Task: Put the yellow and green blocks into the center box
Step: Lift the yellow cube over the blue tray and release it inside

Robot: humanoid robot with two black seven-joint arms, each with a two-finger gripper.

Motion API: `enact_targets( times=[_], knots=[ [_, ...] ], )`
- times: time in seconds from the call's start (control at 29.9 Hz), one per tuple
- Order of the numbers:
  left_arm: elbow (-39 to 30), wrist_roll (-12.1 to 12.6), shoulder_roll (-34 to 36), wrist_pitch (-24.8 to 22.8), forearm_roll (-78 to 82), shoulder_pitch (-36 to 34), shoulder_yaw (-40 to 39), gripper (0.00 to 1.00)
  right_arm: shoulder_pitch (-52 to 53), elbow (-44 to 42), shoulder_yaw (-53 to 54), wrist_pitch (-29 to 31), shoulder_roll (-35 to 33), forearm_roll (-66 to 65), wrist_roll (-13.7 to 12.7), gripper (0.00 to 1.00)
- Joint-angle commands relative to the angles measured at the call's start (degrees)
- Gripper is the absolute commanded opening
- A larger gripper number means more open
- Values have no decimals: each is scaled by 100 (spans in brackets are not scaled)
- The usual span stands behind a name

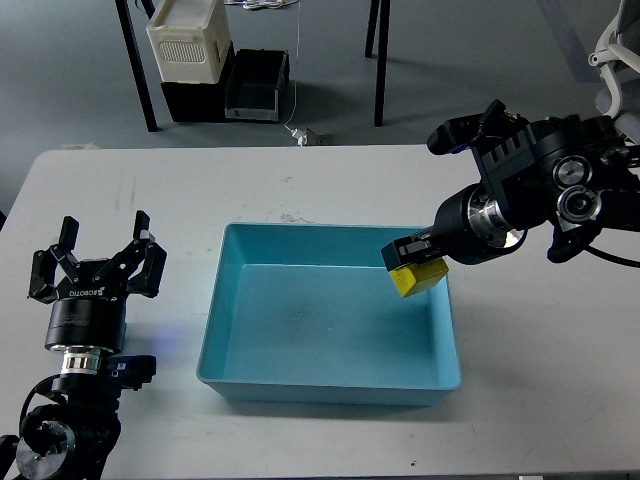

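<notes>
R gripper (pixel 412 256) is clamped on the yellow block (pixel 419 279); block sits at the fingertips, hanging just below the black fingers, tilted a bit. It's over the blue tray (pixel 232 330), inside the upper-right corner, close to the right wall. The block hangs well above the tray floor. R arm comes in from the right edge, wrist angled down-left toward the tray.

L gripper (pixel 100 262) is off to the left of the tray, well apart from it, over the white table (pixel 540 380), fingers spread, holding nothing.

Tray floor otherwise bare apart from a faint scuff near the middle. Green block: not visible to me in this view.

Behind the table, on the floor: a white slotted crate (pixel 188 40) resting on a black bin (pixel 225 88).
</notes>
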Motion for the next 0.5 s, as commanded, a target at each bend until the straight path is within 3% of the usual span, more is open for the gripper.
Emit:
enact_targets(
  times=[0.0,0.1,0.17,0.27,0.3,0.33,0.37,0.47],
  knots=[
    [48,0,0,0,-19,0,0,100,-281,-679,-42,-1,907,3,1,0],
    [57,0,9,0,-19,0,0,100,-500,-1031,-51,-1,1373,3,1,9],
    [57,0,18,0,-19,0,0,100,-562,-1093,-112,-1,1523,12,1,29],
    [57,0,18,0,-19,-8,0,100,-563,-1085,-332,-1,1620,56,1,41],
    [57,0,18,0,-19,-8,0,100,-563,-1085,-350,-1,1621,99,1,53],
    [57,0,18,0,-19,-17,0,100,-563,-1093,-368,-1,1621,117,1,81],
    [57,0,26,0,-19,-17,0,100,-563,-1094,-368,-1,1621,126,1,100],
    [57,0,26,0,-28,-17,0,100,-563,-1111,-376,-1,1603,135,1,100]
  ],
)
